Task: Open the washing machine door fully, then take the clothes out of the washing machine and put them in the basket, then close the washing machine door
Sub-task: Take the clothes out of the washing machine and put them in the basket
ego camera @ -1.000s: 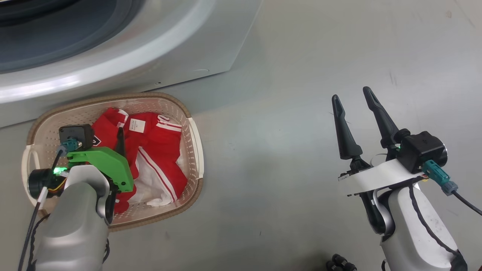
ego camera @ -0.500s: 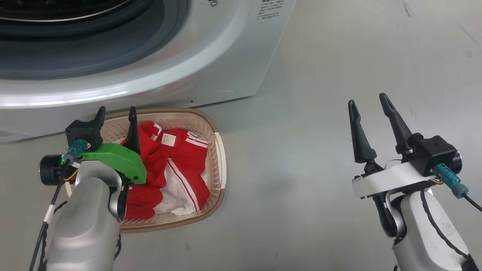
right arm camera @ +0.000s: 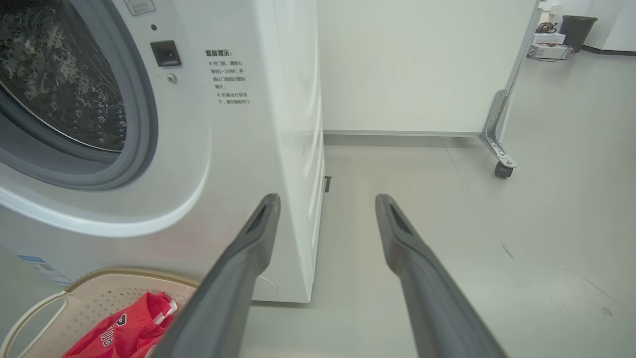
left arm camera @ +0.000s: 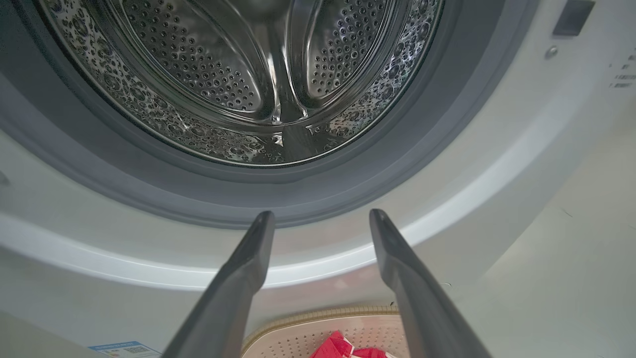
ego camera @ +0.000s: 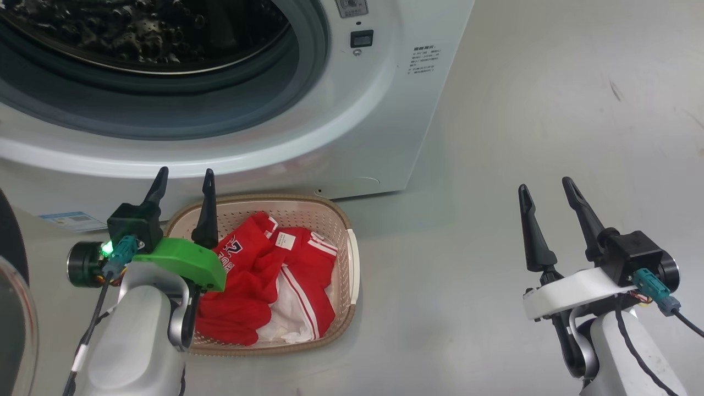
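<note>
head view tilted up — drum [ego camera: 137, 30] showing, left tool [ego camera: 186, 171] lifted

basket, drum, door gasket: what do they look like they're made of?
Basket: looks like moulded plastic, matte cream, with regular punched holes and a brown woven-look rim.
Drum: likely stainless steel, mirror-shiny and perforated, with sharp reflections.
Gasket: probably rubber, matte grey and smooth, no glare.

Shiny perforated steel drum [left arm camera: 238, 99], soft red clothes [ego camera: 258, 280]
</note>
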Robot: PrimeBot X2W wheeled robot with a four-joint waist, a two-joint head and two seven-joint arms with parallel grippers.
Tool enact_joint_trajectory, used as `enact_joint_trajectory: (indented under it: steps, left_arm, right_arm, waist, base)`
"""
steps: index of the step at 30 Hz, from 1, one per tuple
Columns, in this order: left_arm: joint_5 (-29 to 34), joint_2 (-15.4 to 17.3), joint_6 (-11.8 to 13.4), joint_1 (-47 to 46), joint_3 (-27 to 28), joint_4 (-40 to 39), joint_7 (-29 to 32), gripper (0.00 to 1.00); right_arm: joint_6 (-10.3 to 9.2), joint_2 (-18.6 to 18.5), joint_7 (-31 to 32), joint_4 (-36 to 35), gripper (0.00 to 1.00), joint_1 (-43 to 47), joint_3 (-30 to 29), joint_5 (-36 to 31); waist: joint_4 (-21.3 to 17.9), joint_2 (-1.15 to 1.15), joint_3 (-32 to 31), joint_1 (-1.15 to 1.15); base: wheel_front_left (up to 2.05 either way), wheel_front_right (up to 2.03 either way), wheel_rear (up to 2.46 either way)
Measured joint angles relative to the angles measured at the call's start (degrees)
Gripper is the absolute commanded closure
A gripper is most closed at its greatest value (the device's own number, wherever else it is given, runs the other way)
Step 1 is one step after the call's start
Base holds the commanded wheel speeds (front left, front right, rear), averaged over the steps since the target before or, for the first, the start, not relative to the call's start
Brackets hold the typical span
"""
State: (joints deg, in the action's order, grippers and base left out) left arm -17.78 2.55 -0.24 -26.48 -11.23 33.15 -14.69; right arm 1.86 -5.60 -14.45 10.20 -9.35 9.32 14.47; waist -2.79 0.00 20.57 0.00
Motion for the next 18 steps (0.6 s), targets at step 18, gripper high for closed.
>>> enact_joint_trajectory:
  steps: [18]
  left_arm:
    - [2.8, 0.1, 1.7, 15.5, -0.6, -11.6, 0.0, 0.00]
  right_arm:
    - [-1.01, 0.0, 0.0, 0.8, 0.00, 6.9, -0.8, 0.0]
  waist:
    - [3.1, 0.00, -11.4, 0.00]
  base:
    - [0.00, 0.00, 0.00]
